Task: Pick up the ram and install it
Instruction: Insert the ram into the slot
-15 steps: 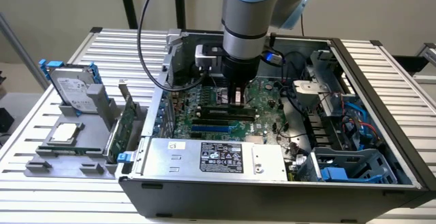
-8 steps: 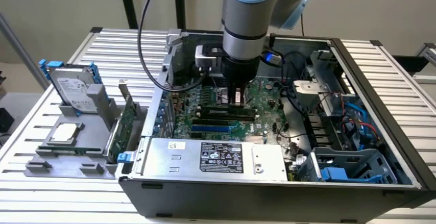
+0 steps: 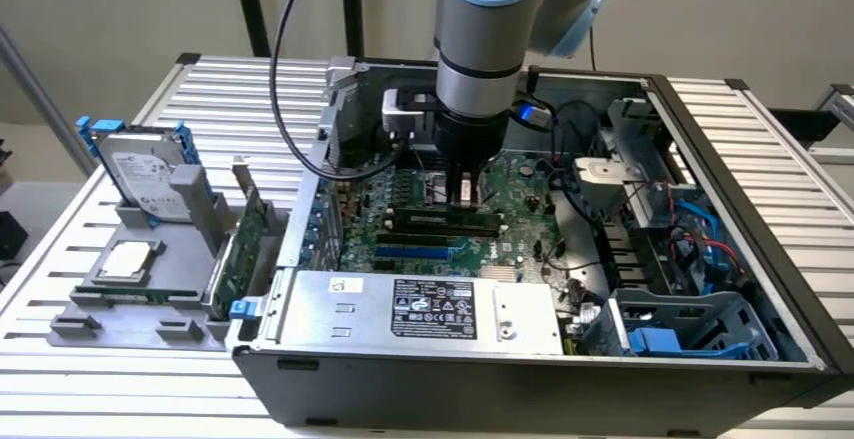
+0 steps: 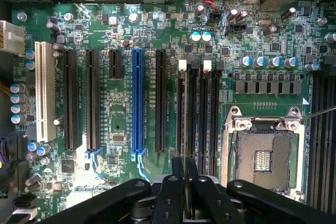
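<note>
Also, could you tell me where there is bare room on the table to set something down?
Bare slatted table lies behind the hard drive, in front of the grey fixture, and along the exterior view's right of the case. Crowded: the fixture itself, and inside the case, where the gripper holds the ram over the motherboard.

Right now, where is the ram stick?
The ram is pinched in the gripper inside the computer case. It hangs over the black memory slots, beside the empty processor socket.
</note>
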